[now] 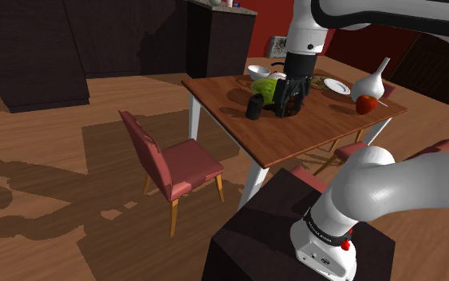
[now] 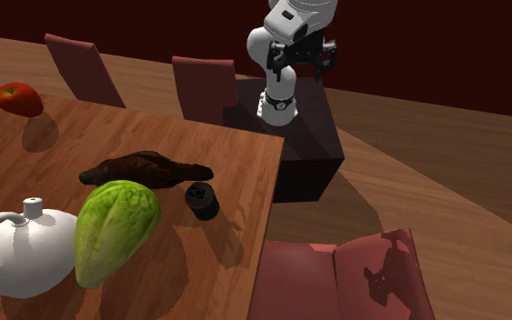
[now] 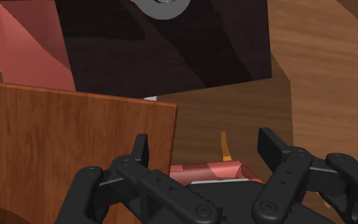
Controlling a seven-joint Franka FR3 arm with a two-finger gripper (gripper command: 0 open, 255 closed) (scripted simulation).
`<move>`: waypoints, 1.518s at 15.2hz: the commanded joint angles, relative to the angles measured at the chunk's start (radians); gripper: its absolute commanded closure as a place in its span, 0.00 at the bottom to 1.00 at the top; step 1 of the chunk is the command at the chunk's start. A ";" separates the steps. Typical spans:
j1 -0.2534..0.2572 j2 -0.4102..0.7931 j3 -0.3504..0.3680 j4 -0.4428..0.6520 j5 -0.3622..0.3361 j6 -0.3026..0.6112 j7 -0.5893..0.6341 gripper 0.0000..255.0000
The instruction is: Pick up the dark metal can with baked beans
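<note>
The dark can (image 1: pixel 254 106) stands upright on the wooden table (image 1: pixel 294 132), near the edge on the shoulder view's left. In the second exterior view the can (image 2: pixel 202 200) sits close to the table's edge, beside a green lettuce (image 2: pixel 113 227) and a dark brown lump (image 2: pixel 145 170). My black gripper (image 1: pixel 288 108) hangs high near the table's edge, just to the can's right in the shoulder view, apart from it. In the wrist view the gripper (image 3: pixel 205 147) is open with nothing between its fingers, looking past the table's edge (image 3: pixel 75 140) toward the stand (image 3: pixel 165 44).
Behind the gripper lie the lettuce (image 1: pixel 269 88), a white bowl (image 1: pixel 259 71) and a plate (image 1: pixel 336 86). A white vase (image 1: pixel 372 80) and a red apple (image 1: pixel 366 104) stand further right. Red chairs (image 1: pixel 175 164) ring the table. A white teapot (image 2: pixel 22 250) sits by the lettuce.
</note>
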 commanded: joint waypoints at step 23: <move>0.081 0.689 -0.436 0.348 -0.120 0.397 -0.904 0.00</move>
